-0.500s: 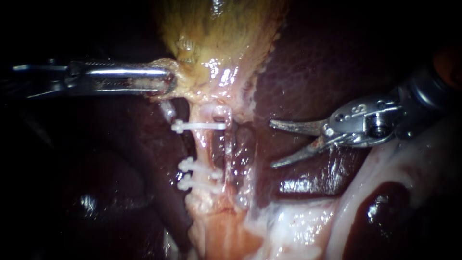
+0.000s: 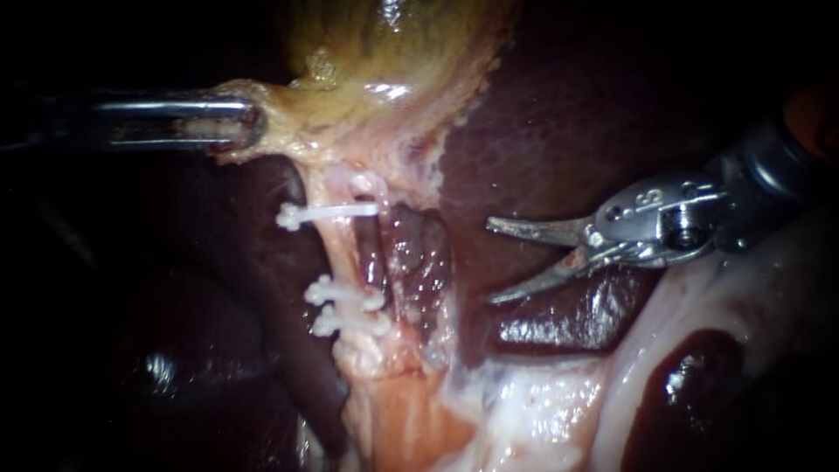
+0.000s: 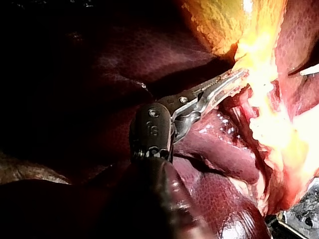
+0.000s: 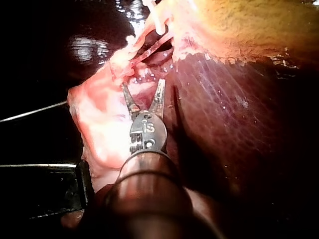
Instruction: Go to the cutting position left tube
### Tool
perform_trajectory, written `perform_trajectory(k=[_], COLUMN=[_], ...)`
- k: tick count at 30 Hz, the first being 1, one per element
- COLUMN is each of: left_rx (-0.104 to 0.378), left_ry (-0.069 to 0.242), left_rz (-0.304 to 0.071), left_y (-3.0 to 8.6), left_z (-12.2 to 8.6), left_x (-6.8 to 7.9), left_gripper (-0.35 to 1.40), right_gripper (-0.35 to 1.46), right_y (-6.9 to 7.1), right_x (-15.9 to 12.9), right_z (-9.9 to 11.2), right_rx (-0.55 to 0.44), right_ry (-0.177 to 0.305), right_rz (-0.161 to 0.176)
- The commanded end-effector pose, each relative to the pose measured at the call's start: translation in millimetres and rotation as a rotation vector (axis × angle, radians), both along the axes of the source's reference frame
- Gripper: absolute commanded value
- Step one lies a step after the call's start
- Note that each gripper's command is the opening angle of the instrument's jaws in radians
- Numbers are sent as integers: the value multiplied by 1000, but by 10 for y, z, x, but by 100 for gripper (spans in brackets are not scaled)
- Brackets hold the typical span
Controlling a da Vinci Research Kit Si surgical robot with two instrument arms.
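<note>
1. At the view's left: left instrument (image 2: 249, 124), shaft level, jaws clamped from both sides on the pale fringe at the narrow end of the gallbladder (image 2: 393, 52). Same grip in the left wrist view (image 3: 234, 79).
2. Below that grip: left tube (image 2: 339, 253), pale and drawn taut, running from the gallbladder's neck down to the pale tissue (image 2: 524, 411) along the lower edge.
3. Across the tube: upper clip (image 2: 328, 212) high up, lower clips (image 2: 345, 308) close together further down. Between them, a bare stretch of tube.
4. Just right of the tube: a dark, wet hollow, bounded on its far side by a thin pale edge.
5. From the right: right instrument (image 2: 492, 262), blades spread wide, gripping nothing, tips aimed at the tube but well apart from it, over the liver (image 2: 568, 105).
6. Between blade tips and tube: only flat liver surface, the hollow and a thinner, reddish strand.
7. In the right wrist view: blades (image 4: 143, 84) open in a V, pale tissue against one side, liver along the other, a clip (image 4: 157, 22) well ahead.
</note>
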State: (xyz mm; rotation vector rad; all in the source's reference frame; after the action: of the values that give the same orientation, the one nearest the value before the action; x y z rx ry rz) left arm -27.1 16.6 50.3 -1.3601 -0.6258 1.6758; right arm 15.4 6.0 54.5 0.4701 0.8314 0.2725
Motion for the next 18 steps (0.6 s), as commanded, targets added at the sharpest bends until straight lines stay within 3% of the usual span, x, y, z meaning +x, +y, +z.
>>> perform_trajectory(k=[1,4,9,18], left_rx=[-1,-1,-1,-2], left_ry=[-1,-1,-1,0], left_rz=[-1,-1,-1,-1], left_y=[0,0,-1,-1], left_z=[0,0,0,0], left_x=[0,0,0,0], left_gripper=[-35,-35,-35,-35], right_gripper=[143,143,143,143], right_y=[-1,-6,-15,-25], right_x=[4,18,47,87], right_z=[-1,-2,2,27], right_rx=[11,54,117,160], right_ry=[14,59,98,102], right_rz=[-8,-46,-38,-40])
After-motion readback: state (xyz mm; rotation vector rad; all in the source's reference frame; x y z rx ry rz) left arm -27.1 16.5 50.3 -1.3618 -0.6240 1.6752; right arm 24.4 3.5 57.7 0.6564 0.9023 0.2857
